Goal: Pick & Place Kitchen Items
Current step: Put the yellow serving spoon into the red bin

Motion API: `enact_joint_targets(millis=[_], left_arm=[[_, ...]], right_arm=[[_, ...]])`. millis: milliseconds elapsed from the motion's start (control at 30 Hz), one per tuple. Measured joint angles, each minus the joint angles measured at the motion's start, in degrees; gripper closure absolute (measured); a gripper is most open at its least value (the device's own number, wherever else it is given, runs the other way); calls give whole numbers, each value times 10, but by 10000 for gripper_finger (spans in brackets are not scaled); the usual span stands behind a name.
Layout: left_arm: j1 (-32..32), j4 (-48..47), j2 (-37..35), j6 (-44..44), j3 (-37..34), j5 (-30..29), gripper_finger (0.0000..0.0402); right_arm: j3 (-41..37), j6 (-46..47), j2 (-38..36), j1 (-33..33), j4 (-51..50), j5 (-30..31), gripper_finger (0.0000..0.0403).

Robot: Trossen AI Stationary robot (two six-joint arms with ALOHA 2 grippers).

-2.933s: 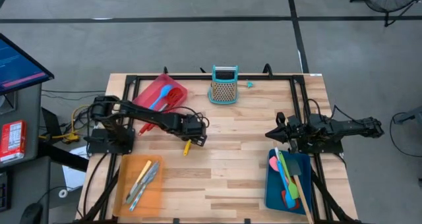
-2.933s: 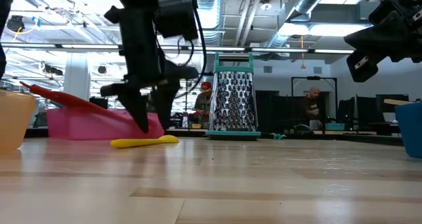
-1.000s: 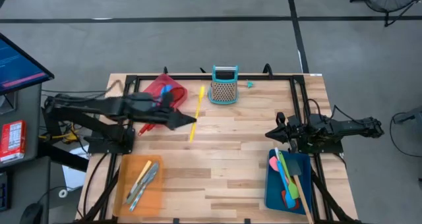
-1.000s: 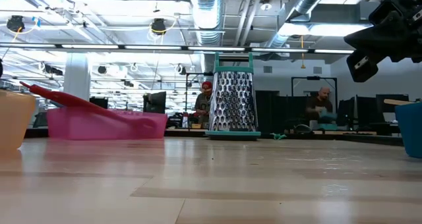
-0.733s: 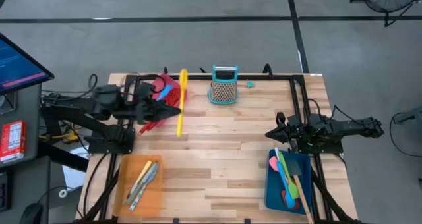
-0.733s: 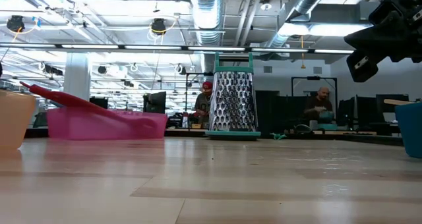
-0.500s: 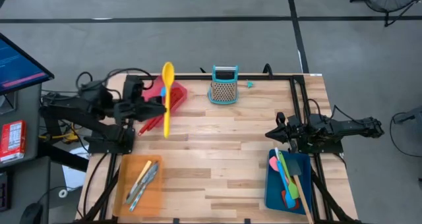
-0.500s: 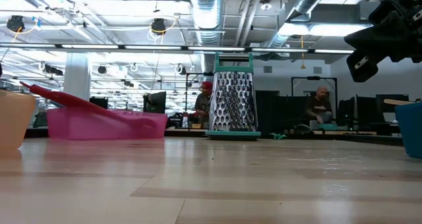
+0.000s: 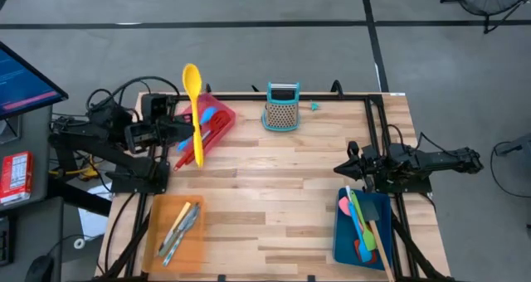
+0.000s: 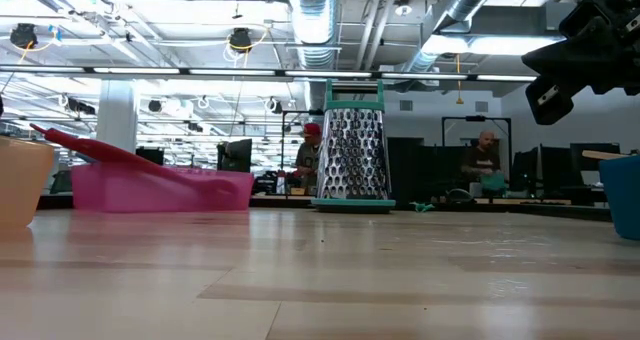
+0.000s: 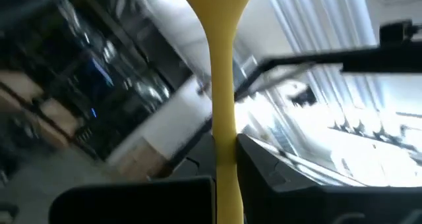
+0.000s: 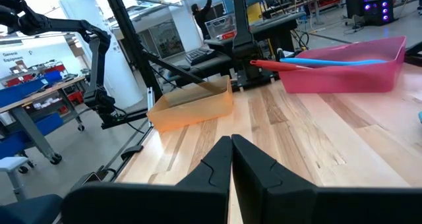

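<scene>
The yellow spoon (image 9: 194, 112) is sitting clamped in the left pincer (image 9: 192, 133), and we are seeing it held up above the back-left part of the surface (image 9: 290, 199), bowl pointing away past the far edge, handle end hanging over the red tray (image 9: 217, 131). In the left wrist view the handle is running straight out between the two dark fingers (image 11: 277, 184), which are pressing on it from both sides.

Inside that red tray we are spotting a blue spoon (image 9: 207, 118) and a red utensil (image 9: 186, 156) whose handle is poking out over the tray's near rim. Just beside the tray, toward the back middle, the teal box grater (image 9: 282, 108) is standing upright.

Down at the front left, the orange tray (image 9: 196, 244) is carrying the silvery cutlery (image 9: 181, 226). Over at the front right, the blue tray (image 9: 342, 232) is holding the spatulas (image 9: 363, 224), green, blue and grey among them.

The right pincer (image 9: 347, 169) is waiting at the right side, just behind the blue tray, its fingers pressed together on nothing.
</scene>
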Motion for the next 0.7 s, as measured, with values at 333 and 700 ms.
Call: enact_joint_targets(millis=[333,700], left_arm=[[9,39,9,266,0,-239,389],[40,37,37,693,0,-485,389]], right_arm=[[0,0,0,0,0,0,393],[0,0,0,0,0,0,393]])
